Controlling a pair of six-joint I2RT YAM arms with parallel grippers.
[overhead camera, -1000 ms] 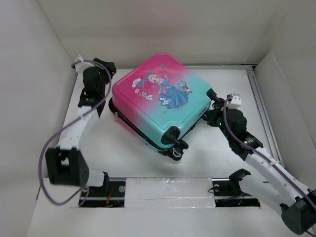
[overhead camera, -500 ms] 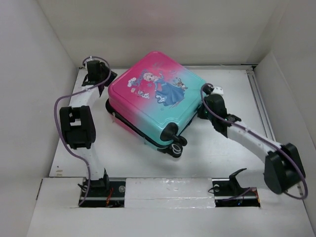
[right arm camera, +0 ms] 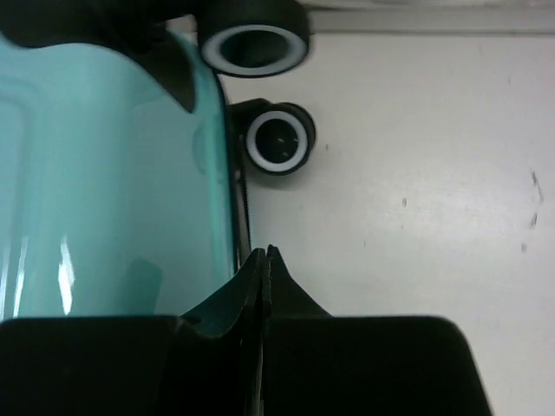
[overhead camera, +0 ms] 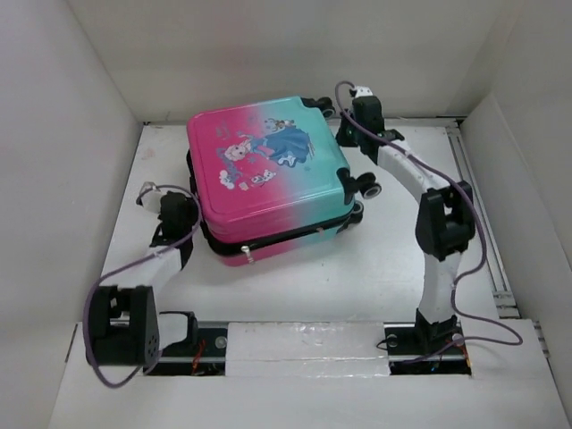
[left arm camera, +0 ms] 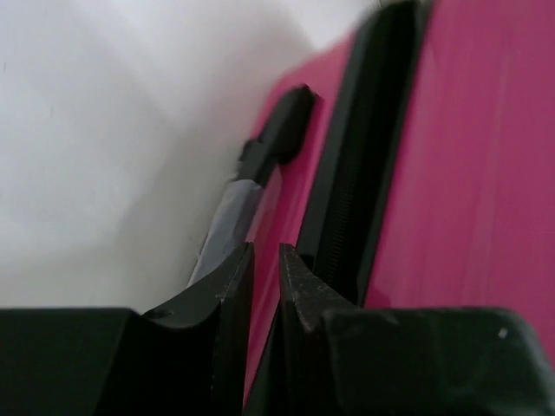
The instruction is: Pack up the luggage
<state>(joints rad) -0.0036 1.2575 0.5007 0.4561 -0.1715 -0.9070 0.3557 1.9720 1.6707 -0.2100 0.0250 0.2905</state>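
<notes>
**1. Luggage.** The luggage (overhead camera: 268, 170) lies flat on the table (overhead camera: 384, 259), towards its far side, with the printed shell up. The two shells are together. The pink end faces the left arm and the turquoise end, with the wheels (right arm camera: 277, 139), faces the right arm.

**2. Step in hand.** Judged from the shells being together, packing is at the fastening stage. The black carry handle (left arm camera: 276, 139) sits on the pink side wall beside the dark seam (left arm camera: 347, 173), and it has a grey grip.

**3. Grippers.**
- The left gripper (left arm camera: 264, 251) is at the near-left corner. Its fingers are almost together, with only a thin slit between them. The grey grip ends at the tip of one finger and is not seen in the slit.
- The right gripper (right arm camera: 264, 253) is fully closed and holds nothing. Its tips are just beside the turquoise shell's edge.

**4. Next move.** The arms likely go on turning the luggage on the table.

**5. View differences.**
- Only the overhead view shows the luggage's orientation and both arms flanking it.
- Only the left wrist view resolves the carry handle and its grip.
- Only the right wrist view shows the closed fingertips standing clear of the wheels.
</notes>
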